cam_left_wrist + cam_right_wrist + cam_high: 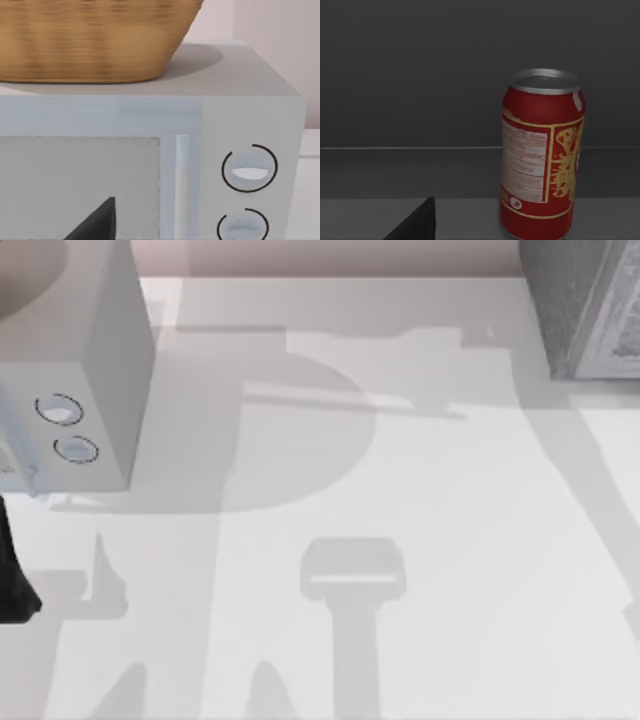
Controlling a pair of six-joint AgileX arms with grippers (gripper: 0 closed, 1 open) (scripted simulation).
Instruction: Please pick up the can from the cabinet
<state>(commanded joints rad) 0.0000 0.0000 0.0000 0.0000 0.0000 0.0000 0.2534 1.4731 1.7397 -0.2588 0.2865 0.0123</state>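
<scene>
Upright, the can (542, 155) stands on a dark shelf; hand state unclear.

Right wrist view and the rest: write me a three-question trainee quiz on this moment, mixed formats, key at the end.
1. True or false: in the right wrist view, the red can stands upright on a grey floor inside a dark space.
2. Multiple choice: what rests on top of the pale grey box with two round dials, as the left wrist view shows it?
A. a wicker basket
B. a red can
C. a stack of plates
3. Fill in: in the top view, the dark grey speckled cabinet sits at the table's far ____ corner.

Key: 1 true; 2 A; 3 right.
</scene>
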